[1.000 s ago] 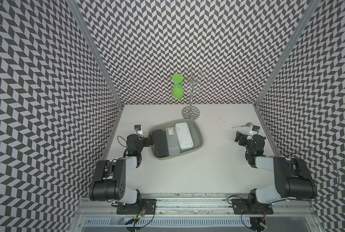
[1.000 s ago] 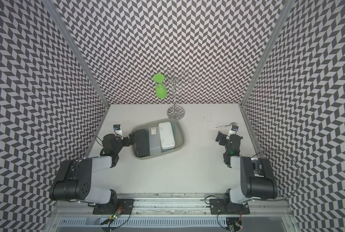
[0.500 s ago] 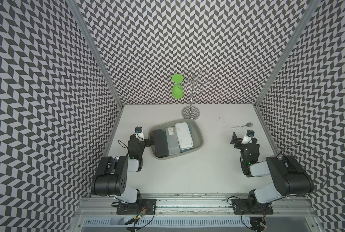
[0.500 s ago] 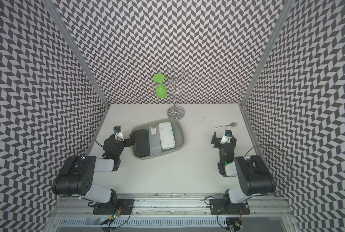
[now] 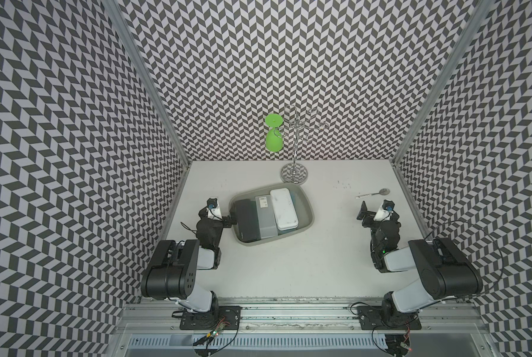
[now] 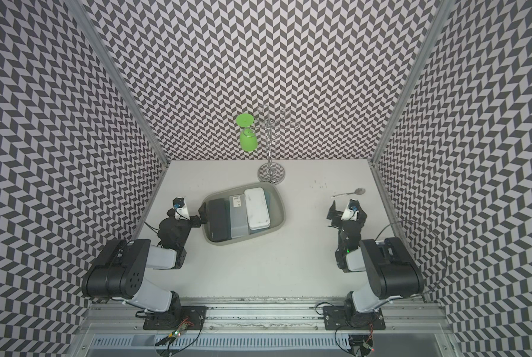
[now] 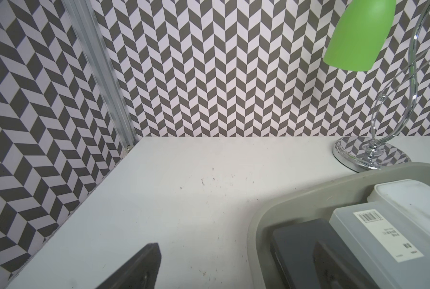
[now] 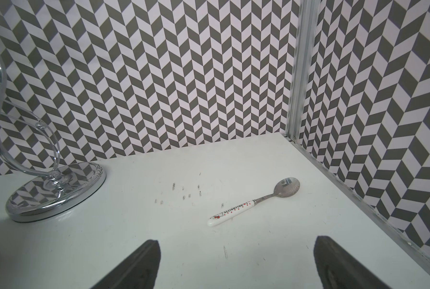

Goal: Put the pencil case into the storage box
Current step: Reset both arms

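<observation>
The grey-green storage box (image 5: 308,213) (image 6: 281,216) (image 7: 259,220) lies left of the table's centre. Three pencil cases lie side by side in it: a black one (image 5: 246,221) (image 7: 294,240), a translucent grey one (image 5: 266,216) (image 7: 374,232) and a white one (image 5: 283,209) (image 7: 414,197). My left gripper (image 5: 224,218) (image 6: 196,220) (image 7: 236,246) is open and straddles the box's left rim, one finger over the table, the other over the black case. My right gripper (image 5: 379,216) (image 6: 346,216) (image 8: 236,242) is open and empty, low over the table at the right.
A chrome cup stand (image 5: 294,173) (image 7: 369,155) (image 8: 56,195) stands just behind the box, with a green cup (image 5: 273,142) (image 7: 359,35) hanging from it. A white-handled spoon (image 5: 373,194) (image 8: 249,205) lies ahead of the right gripper near the right wall.
The right gripper has swung a little left, away from the right wall, and both arms have folded back slightly. Both grippers stay open; the cases have not moved.
</observation>
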